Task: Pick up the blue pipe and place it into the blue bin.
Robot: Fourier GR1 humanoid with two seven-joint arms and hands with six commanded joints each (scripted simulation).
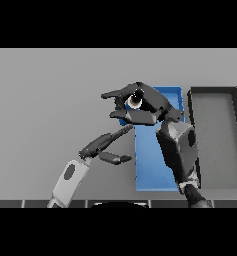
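Note:
The blue pipe (130,103) is held in my right hand (151,108), its ring-shaped end facing up toward me between the curled fingers and thumb. The hand holds it in the air over the far left edge of the blue bin (157,165), a long open tray right of centre. My right arm comes up from the lower edge across the bin. My left hand (104,143) is beside the bin's left side, below the pipe, with fingers straight and nothing in it.
A dark grey bin (215,145) stands right next to the blue bin on its right side. The grey table (45,110) stretches to the left and far side.

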